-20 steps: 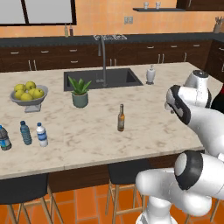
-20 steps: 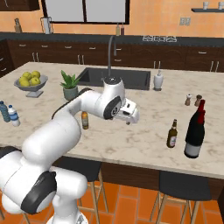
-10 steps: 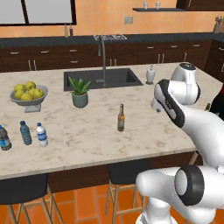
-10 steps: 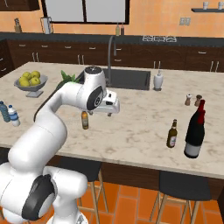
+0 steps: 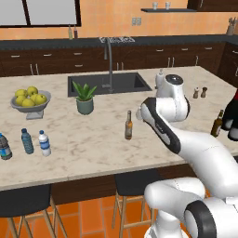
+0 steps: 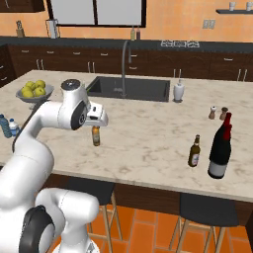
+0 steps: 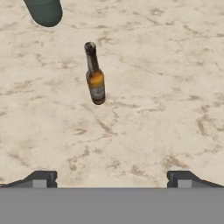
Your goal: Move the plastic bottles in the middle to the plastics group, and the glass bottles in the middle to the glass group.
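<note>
Hand view shows you the fingers [image 7: 112,178] spread wide and empty above the marble desk [image 7: 166,87], with the amber bottle [image 7: 95,76] standing upright ahead.

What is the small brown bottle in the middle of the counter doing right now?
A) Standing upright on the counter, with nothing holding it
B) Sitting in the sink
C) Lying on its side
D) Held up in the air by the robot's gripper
A: the amber bottle stands upright on the marble counter, and in the hand view the open gripper is apart from it, its fingertips well short of the bottle.
</note>
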Robot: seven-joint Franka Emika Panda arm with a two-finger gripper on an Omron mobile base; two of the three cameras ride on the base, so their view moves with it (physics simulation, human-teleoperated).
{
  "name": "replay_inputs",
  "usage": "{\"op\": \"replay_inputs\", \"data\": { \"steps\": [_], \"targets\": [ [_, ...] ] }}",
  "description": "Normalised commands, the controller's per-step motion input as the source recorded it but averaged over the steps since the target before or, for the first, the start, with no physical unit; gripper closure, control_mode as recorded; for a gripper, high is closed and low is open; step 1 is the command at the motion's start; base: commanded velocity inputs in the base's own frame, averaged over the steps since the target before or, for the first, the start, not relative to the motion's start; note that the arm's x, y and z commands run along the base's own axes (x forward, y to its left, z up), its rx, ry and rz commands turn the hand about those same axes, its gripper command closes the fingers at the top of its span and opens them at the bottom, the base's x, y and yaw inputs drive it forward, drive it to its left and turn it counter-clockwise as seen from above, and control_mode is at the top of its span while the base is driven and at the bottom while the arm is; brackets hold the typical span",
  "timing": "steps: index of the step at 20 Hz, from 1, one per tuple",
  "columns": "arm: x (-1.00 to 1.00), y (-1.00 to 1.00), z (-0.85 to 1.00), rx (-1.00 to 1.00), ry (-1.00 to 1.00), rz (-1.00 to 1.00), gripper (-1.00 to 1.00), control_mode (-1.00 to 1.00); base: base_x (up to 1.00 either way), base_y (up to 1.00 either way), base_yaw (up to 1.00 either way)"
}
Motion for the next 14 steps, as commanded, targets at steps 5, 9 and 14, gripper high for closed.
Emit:
{"op": "replay_inputs", "data": {
  "steps": [5, 9, 14],
  "targets": [
    [0.19, 0.95, 0.0, -0.01, -0.05, 0.0, -1.0, -1.0, 0.0, 0.0, 0.0],
    [0.79, 0.15, 0.0, 0.0, 0.0, 0.0, -1.0, -1.0, 0.0, 0.0, 0.0],
    [0.71, -0.02, 0.0, 0.0, 0.0, 0.0, -1.0, -1.0, 0.0, 0.0, 0.0]
  ]
}}
